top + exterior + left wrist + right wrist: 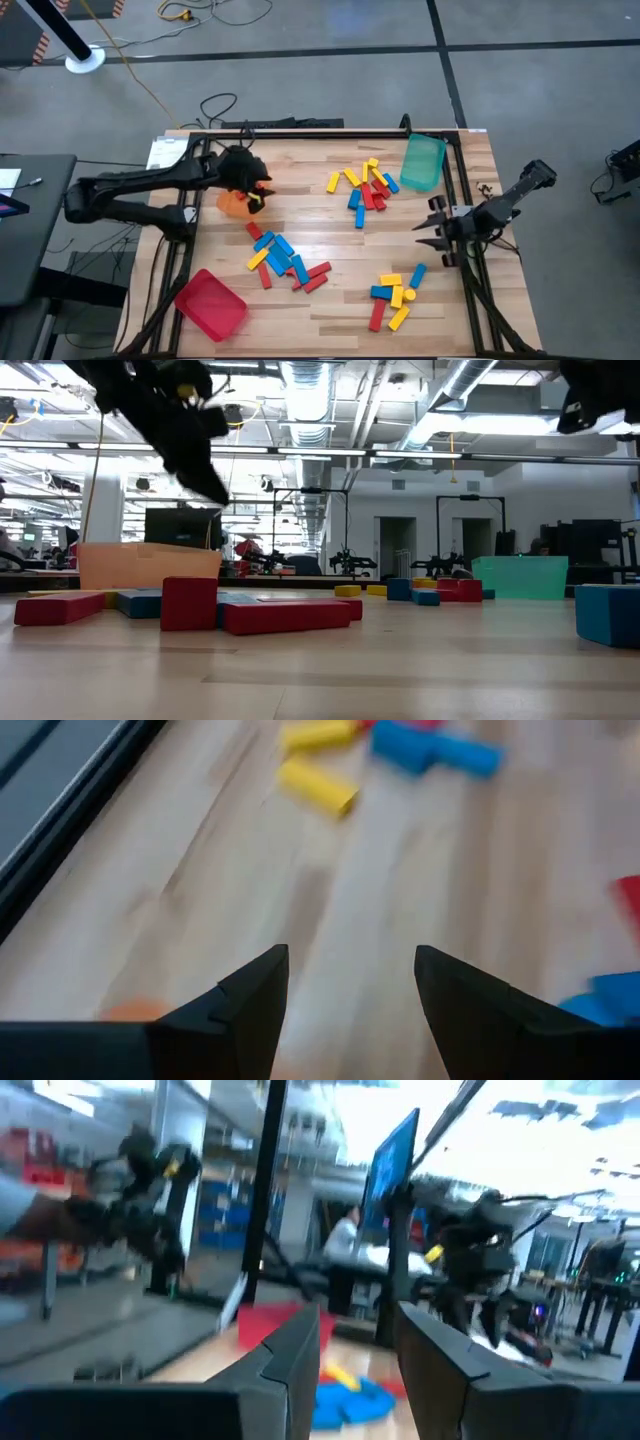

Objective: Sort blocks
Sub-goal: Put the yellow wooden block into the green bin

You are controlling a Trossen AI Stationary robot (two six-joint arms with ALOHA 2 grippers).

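- blocks (365, 186) lie in three loose heaps on the wooden table (330, 300): one near the green tray (422, 162), one mid-table beside the red tray (211, 304), and a smaller one toward the right front corner.
- we see our left gripper (256, 195) held above the orange tray (234, 203) at the table's left side; in its wrist view the fingers (250, 995) stand apart with nothing between them, only bare wood below and yellow and blue blocks farther off.
- our right gripper (432, 226) waits at the table's right edge, clear of the heaps; its fingers (295, 1350) show a narrow gap and hold nothing.
- the blocks look like small rigid bars, light and smooth-faced, so we judge they will neither crush nor bend but could slide or swivel if pinched off-centre.
- we would take a bar across its short width at mid-length, fingers on the two long flat faces.
- in the heaps many bars touch or overlap, so we would pick an outlying bar first to avoid nudging its neighbours.
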